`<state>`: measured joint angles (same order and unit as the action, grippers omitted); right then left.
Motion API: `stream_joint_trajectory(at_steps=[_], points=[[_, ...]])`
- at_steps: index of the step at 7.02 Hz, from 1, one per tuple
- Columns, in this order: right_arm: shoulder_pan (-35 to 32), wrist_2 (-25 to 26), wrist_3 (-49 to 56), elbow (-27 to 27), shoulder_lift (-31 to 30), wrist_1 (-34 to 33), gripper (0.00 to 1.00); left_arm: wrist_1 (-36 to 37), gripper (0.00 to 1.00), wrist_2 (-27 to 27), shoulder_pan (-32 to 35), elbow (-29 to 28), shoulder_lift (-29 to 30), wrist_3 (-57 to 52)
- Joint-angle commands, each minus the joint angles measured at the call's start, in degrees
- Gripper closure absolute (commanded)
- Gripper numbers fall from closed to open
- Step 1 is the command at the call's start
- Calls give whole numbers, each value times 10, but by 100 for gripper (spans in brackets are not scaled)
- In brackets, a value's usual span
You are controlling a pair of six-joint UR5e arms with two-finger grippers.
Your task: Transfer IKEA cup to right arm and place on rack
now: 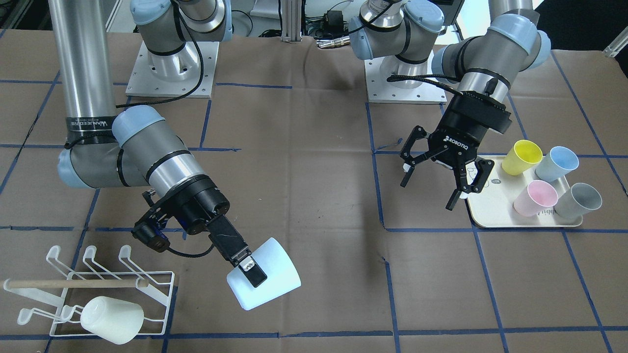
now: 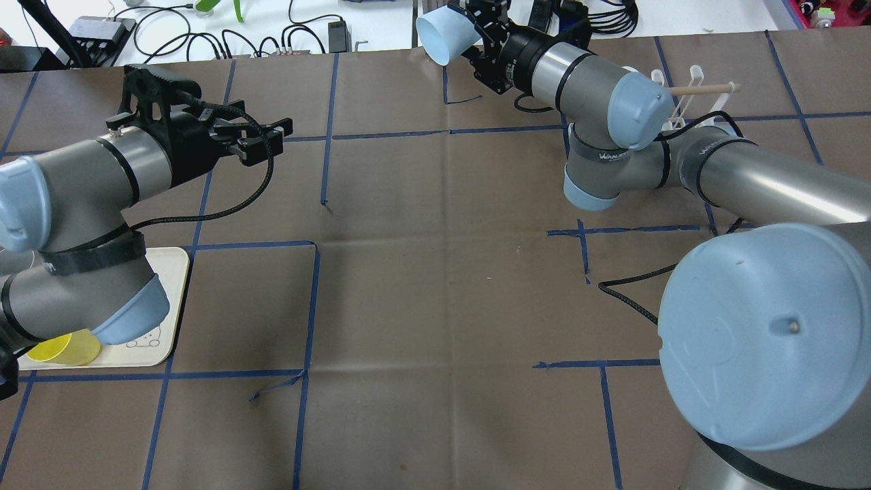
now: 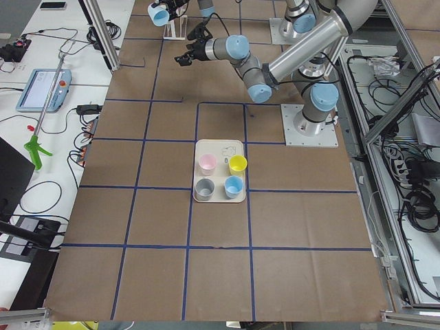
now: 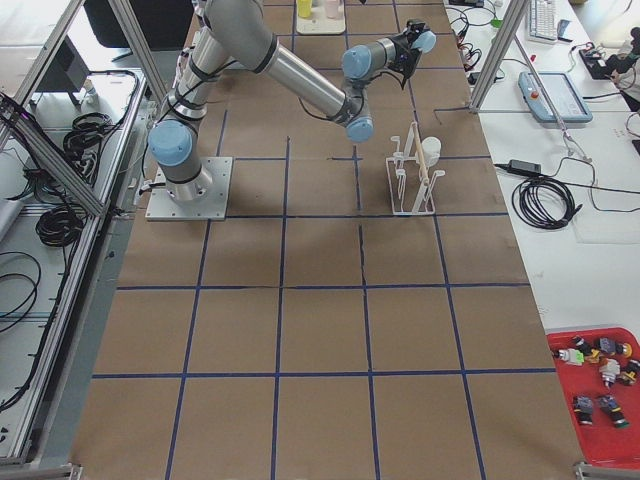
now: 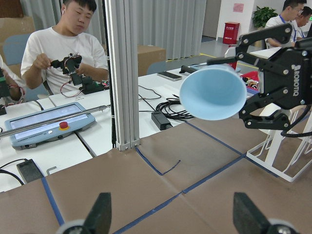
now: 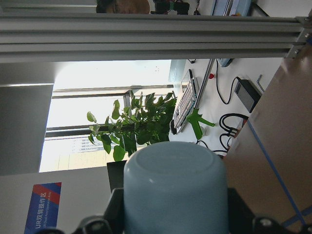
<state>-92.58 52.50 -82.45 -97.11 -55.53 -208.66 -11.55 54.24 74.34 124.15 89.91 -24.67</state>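
Observation:
My right gripper (image 1: 257,279) is shut on a pale blue IKEA cup (image 1: 267,284) and holds it tilted above the table, to the right of the rack in the front-facing view. The cup also shows in the overhead view (image 2: 442,37), in the left wrist view (image 5: 213,92) with its mouth toward that camera, and in the right wrist view (image 6: 175,190). The low white wire rack (image 1: 169,299) has a wooden dowel (image 1: 73,283) across it and bears a white cup (image 1: 113,318). My left gripper (image 1: 428,190) is open and empty beside the tray.
A cream tray (image 1: 490,215) holds a yellow cup (image 1: 521,157), a blue cup (image 1: 557,164), a pink cup (image 1: 535,198) and a grey cup (image 1: 579,201). Brown paper with blue tape lines covers the table. People sit beyond the table's far edge.

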Motion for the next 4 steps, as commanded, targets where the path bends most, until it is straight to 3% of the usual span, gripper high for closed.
stream_joint_trajectory(at_steps=[1,2,3,4], points=[[27,-4,119,-4,-4,0,72,-295,4,144,33,-106,-28,1],[39,-3,175,-6,-11,1,75,-420,1,205,60,-177,-14,53],[48,-1,232,-13,-18,1,78,-493,1,232,89,-250,22,118],[53,6,303,-26,-25,18,81,-531,1,311,122,-314,64,161]])
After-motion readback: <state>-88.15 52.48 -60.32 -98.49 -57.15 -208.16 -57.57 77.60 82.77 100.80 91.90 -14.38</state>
